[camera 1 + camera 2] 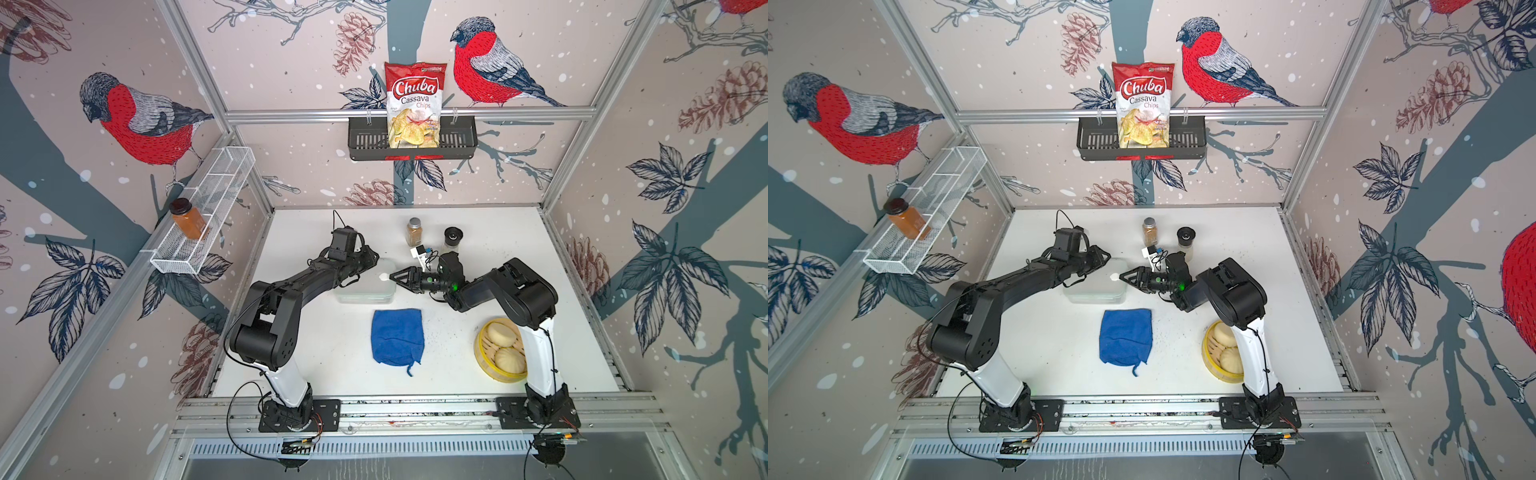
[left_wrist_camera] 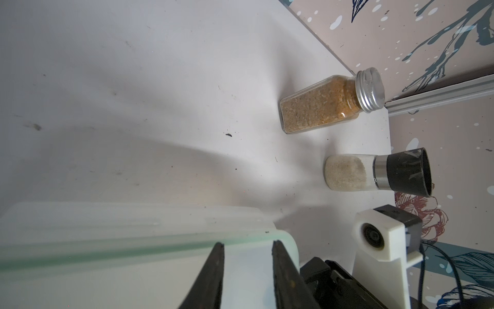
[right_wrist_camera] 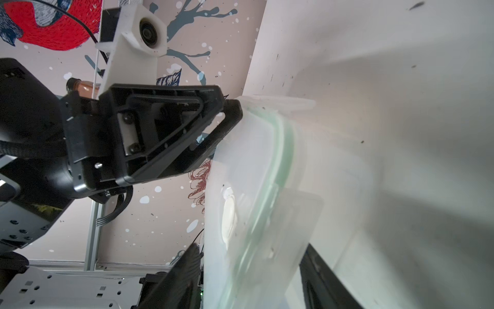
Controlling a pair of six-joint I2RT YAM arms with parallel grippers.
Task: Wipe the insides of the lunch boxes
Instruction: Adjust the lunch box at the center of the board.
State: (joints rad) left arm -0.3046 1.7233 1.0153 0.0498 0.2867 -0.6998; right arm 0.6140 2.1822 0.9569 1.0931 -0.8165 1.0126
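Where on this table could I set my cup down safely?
Free: white table between black-topped grinder and right wall; strip in front of blue cloth; back left corner. Crowded: left claw and right claw at the clear green-rimmed lunch box.

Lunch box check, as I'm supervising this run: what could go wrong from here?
The clear plastic lunch box with the pale green rim looks blurred at the right gripper, so it may slip. The silver-capped glass spice jar stands close behind that arm; a swing could topple it.

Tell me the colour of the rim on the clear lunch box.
Pale green. The lunch box rim shows best in the right wrist view.
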